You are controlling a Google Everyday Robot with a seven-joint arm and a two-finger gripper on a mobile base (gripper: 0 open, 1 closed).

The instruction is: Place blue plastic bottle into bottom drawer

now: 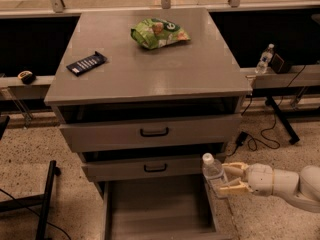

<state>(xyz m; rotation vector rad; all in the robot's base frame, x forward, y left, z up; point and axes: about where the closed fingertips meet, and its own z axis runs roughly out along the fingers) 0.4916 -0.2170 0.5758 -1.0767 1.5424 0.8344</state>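
Holding the blue plastic bottle (214,176) upright, the gripper (225,178) has its two tan fingers (236,168) closed around the bottle's body, with the white cap on top. The bottle is low down, right by the right wall of the bottom drawer (155,209), which is pulled out and open. It looks to be over the wall's edge, not yet over the flat floor. So I think this is the carrying step, close to the drop. The next move should take the bottle a bit left, over the floor, then down, and only then let go. Up on the cabinet top (150,81) lie a green bag (159,33) and a dark bar (86,63), well away from the bottle.
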